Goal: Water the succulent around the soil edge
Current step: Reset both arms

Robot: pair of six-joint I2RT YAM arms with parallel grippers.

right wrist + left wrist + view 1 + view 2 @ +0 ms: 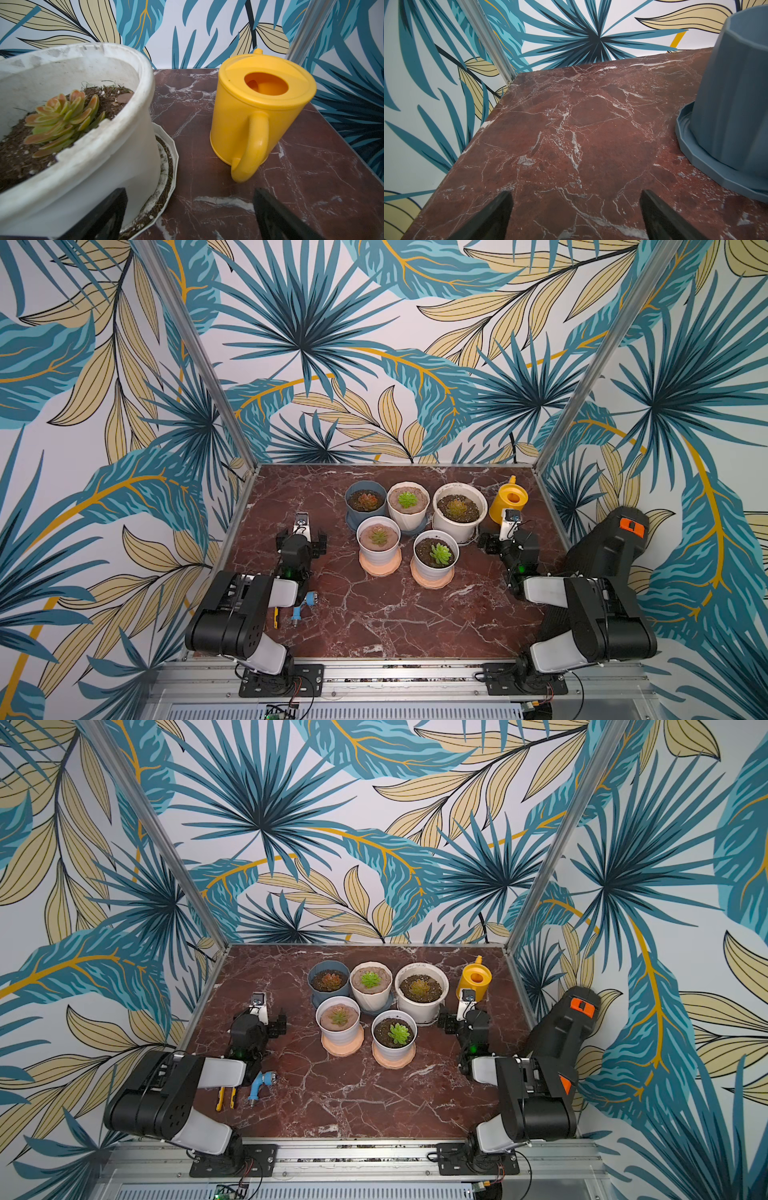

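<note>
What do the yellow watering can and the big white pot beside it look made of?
Watering can: likely moulded plastic, satin finish, uniform yellow, one-piece looped handle. White pot: probably plastic too, thick rounded rim, dull and soil-scuffed; ceramic cannot be ruled out.

No text, label or number seems readable on anything here.
</note>
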